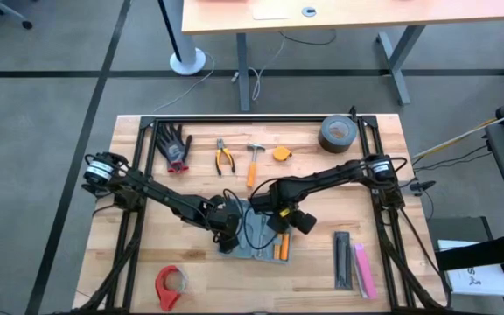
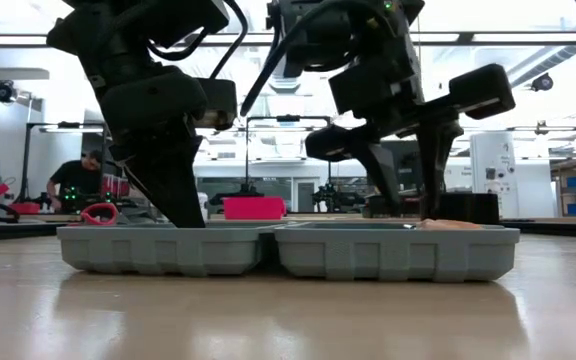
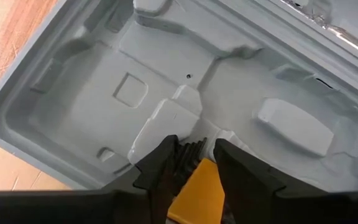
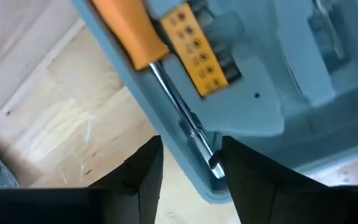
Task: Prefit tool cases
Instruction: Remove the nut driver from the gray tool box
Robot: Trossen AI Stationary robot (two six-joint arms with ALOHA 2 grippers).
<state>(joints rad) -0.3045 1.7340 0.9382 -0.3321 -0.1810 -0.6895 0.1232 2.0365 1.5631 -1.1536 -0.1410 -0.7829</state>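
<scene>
The blue-grey tool case (image 1: 256,249) lies open and flat on the table, its two grey halves (image 2: 158,250) side by side in the low view. My left gripper (image 3: 194,142) is down in one half over the moulded tray (image 3: 129,93), shut on a yellow block (image 3: 197,186). My right gripper (image 4: 191,142) is open above the other half's rim. An orange-handled screwdriver (image 4: 129,31) and a yellow bit holder (image 4: 197,50) lie in that half. The screwdriver's shaft tip (image 4: 211,160) shows between my right fingers, apart from them. My left gripper pinches the yellow block between its two fingers (image 3: 163,163), at the block's dark ribbed end (image 3: 190,152). It comes from above, slanting down into the case. The block's end is close over the tray; whether it touches the tray I cannot tell.
Along the far edge lie gloves (image 1: 175,144), pliers (image 1: 225,157), a hammer (image 1: 254,162), a yellow tape measure (image 1: 281,154) and a roll of tape (image 1: 338,134). A red tape dispenser (image 1: 170,284) is near left; black and pink bars (image 1: 353,262) are near right.
</scene>
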